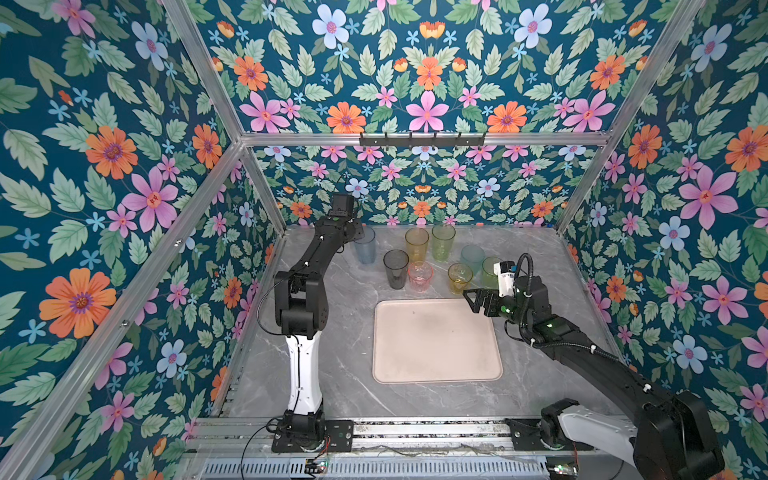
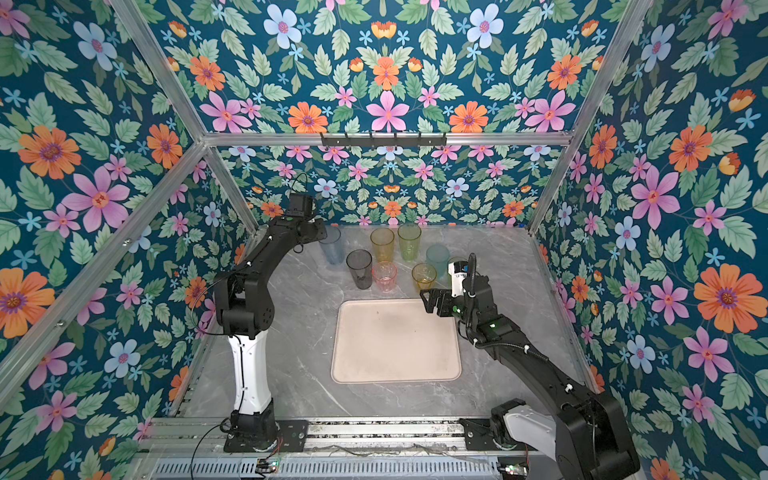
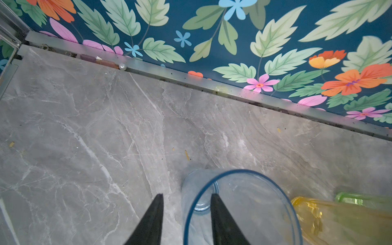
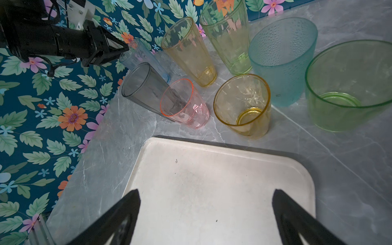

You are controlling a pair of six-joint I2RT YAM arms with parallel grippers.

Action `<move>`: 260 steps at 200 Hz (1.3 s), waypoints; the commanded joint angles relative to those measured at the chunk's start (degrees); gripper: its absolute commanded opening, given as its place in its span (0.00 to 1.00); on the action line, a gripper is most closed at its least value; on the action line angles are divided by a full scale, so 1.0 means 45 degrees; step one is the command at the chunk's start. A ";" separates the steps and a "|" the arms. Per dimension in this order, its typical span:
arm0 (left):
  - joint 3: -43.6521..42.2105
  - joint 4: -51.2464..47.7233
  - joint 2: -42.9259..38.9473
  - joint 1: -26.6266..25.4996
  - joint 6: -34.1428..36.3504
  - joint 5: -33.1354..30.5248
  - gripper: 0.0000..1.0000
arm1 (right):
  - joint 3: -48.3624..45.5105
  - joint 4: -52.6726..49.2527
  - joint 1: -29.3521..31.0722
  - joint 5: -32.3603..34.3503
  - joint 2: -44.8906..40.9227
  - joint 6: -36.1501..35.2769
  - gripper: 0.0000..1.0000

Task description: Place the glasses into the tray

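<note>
My left hand (image 3: 186, 197) is at the far left of the surface (image 1: 332, 374), straddling the wall of the tall pale blue translucent tumbler (image 3: 254, 201): 1 finger inside the rim, 1 outside, with a gap on the outer side, so the hand is not yet clenched on it. The tumbler stands upright on the surface, well apart from the flat pale pink-beige rectangular tray (image 1: 436, 365), which holds nothing.

A pinch on 1 thin, slick wall looks weak. I judge the tall tumbler could tip or slide out as I lift, and a swing rightward could knock the tall amber tumbler (image 1: 416, 245) or the smoky grey tumbler (image 1: 395, 268) just beside it.

Further right, my right hand (image 4: 205, 193) hovers spread wide and empty over the tray's far corner, where it could block my set-down
</note>
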 commanded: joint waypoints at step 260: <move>0.0405 -0.2022 -0.0489 0.0025 0.0526 0.0292 0.00 | 0.0275 0.0937 0.0007 -0.0914 0.1032 -0.0194 0.97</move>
